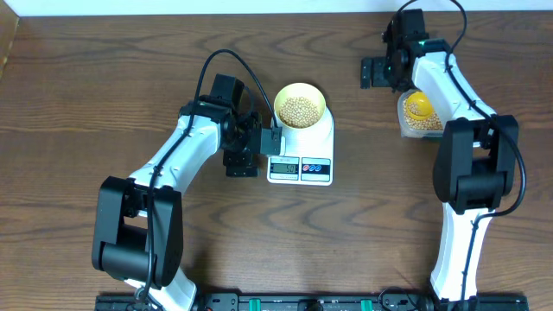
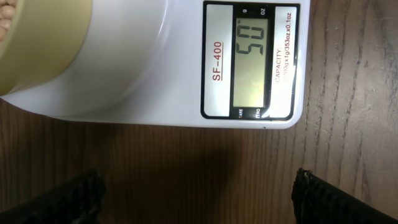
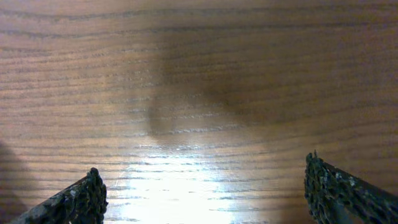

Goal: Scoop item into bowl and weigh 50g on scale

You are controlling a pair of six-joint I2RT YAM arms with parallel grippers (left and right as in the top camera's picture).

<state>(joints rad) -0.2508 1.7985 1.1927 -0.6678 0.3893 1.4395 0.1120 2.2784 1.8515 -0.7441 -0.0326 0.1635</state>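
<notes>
The left hand [image 1: 255, 147] hangs over the wooden desk [image 1: 86, 86] just beside the left edge of the scale [image 1: 300, 160], near the display end. Its jaws are spread wide and grip nothing. In the left wrist view, its two dark fingertips [image 2: 71, 200] sit at the bottom corners with only bare desk between them.

The scale lies near the middle of the desk, with its display and coloured buttons on the near edge. In the left wrist view the grey display [image 2: 250, 65] is lit and reads 50, with the label SF-400 printed beside it.

The bowl [image 1: 300, 106] stands upright on the far part of the scale's platform. It holds a bed of beans [image 1: 300, 108] that covers its bottom, and none can be seen spilled on the desk around it.

Further right, toward the far edge of the desk, the right hand [image 1: 373, 72] is well apart from the scale and bowl. Its jaws are also fully apart and empty. The right wrist view shows only wood grain between its fingertips [image 3: 69, 202].

Just right of and nearer than that hand, a clear tub [image 1: 408, 123] sits partly under the right arm. It holds more beans and a yellow-orange object [image 1: 419, 105] that is partly hidden by the arm.
</notes>
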